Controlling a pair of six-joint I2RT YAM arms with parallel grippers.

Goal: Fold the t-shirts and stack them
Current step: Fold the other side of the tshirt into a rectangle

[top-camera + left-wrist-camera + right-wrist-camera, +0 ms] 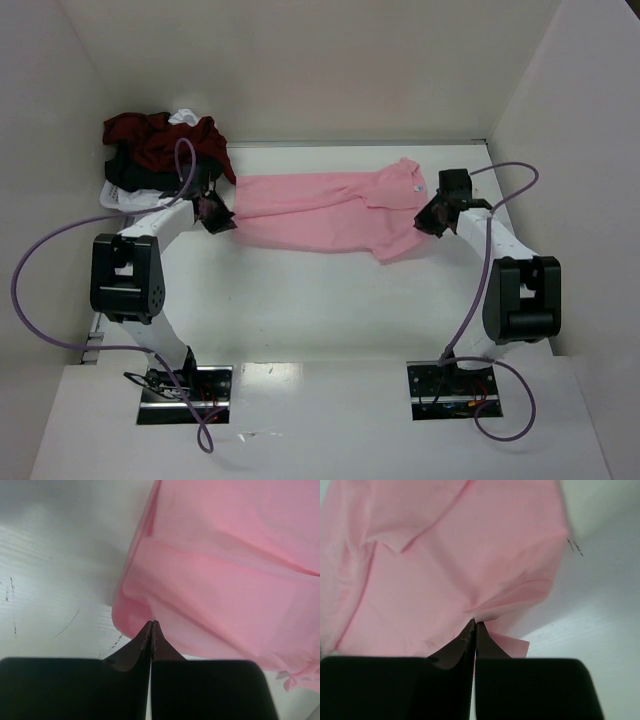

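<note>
- The pink t-shirt lies spread on the worktop, in its far half. It is stretched sideways, between my two grippers.
- My left gripper is at the left end of the pink t-shirt. In the left wrist view the left gripper is fully closed, and the tips pinch the rounded edge of the pink cloth.
- My right gripper is at the right end, beside the collar with the small white neck label. Seen from the right wrist, the right gripper is also closed, with a fold of the pink cloth caught at the tips.
- The heap of other t-shirts, dark red, black and white, sits in the far left corner of the worktop, close behind my left gripper.
</note>
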